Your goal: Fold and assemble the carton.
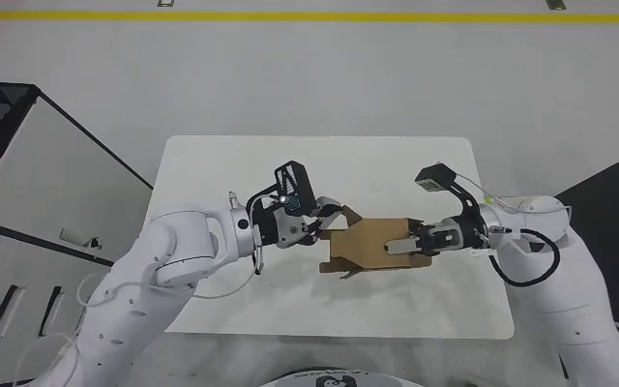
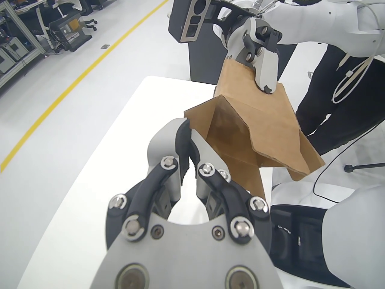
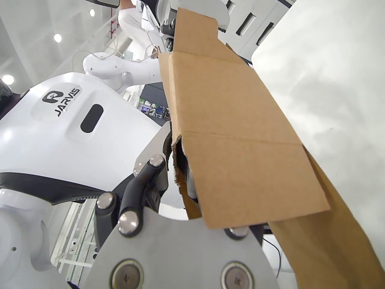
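A brown cardboard carton (image 1: 372, 247) hangs above the middle of the white table (image 1: 242, 174), held between both arms. It is partly opened into a tube, with loose flaps at each end. My left gripper (image 1: 327, 221) is at the carton's left end, shut on a flap. In the left wrist view its fingertips (image 2: 183, 127) pinch the flap's edge beside the carton (image 2: 264, 121). My right gripper (image 1: 411, 247) is shut on the opposite end; one finger (image 2: 266, 70) lies flat on the outer panel. In the right wrist view the carton (image 3: 228, 106) runs away from my right gripper (image 3: 180, 163).
The table's near edge (image 1: 338, 334) lies on my side of the carton. A grey cabinet (image 1: 39, 164) stands left of the table, and a dark unit (image 1: 600, 193) is at the right. A yellow floor line (image 1: 309, 15) runs beyond the table.
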Available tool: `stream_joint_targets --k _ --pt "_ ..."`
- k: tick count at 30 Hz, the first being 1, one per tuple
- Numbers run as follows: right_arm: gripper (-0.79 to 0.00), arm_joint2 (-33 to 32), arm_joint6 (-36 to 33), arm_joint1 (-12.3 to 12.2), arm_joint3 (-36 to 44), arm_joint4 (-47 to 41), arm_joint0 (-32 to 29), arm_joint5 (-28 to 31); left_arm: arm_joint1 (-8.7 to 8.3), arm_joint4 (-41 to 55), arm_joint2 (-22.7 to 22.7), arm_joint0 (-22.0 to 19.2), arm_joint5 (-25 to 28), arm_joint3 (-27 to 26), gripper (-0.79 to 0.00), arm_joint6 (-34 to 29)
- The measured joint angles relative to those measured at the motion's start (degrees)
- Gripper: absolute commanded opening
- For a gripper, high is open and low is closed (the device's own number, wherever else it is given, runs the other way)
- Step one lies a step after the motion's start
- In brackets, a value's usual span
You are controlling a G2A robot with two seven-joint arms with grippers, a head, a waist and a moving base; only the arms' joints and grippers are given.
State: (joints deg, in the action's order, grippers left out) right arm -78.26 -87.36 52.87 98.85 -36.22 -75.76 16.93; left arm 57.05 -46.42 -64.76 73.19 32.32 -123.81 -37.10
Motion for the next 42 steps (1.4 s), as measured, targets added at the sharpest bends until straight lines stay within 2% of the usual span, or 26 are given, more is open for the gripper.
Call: stream_joint_targets --k 17,26,36,42 --pt "-0.785 1.38 -0.64 -1.06 2.13 0.93 -0.46 -0.65 0.17 0.14 2.01 -0.64 -0.57 -0.86 -0.785 -0.44" --pt "-0.785 0.73 -0.64 -2.11 2.34 1.03 -1.08 -0.64 0.08 -0.33 1.59 -0.43 -1.63 -1.7 -0.785 -1.04" --pt "-0.785 1.02 -0.64 -3.5 4.02 0.4 -2.13 -0.64 0.55 -0.87 4.57 -1.56 -2.64 -1.98 -0.785 -1.01" --pt "-0.785 -1.05 -0.35 -4.27 3.12 -1.03 -3.06 -0.35 0.52 -1.71 3.47 -2.07 -4.91 -2.95 -0.785 -2.36"
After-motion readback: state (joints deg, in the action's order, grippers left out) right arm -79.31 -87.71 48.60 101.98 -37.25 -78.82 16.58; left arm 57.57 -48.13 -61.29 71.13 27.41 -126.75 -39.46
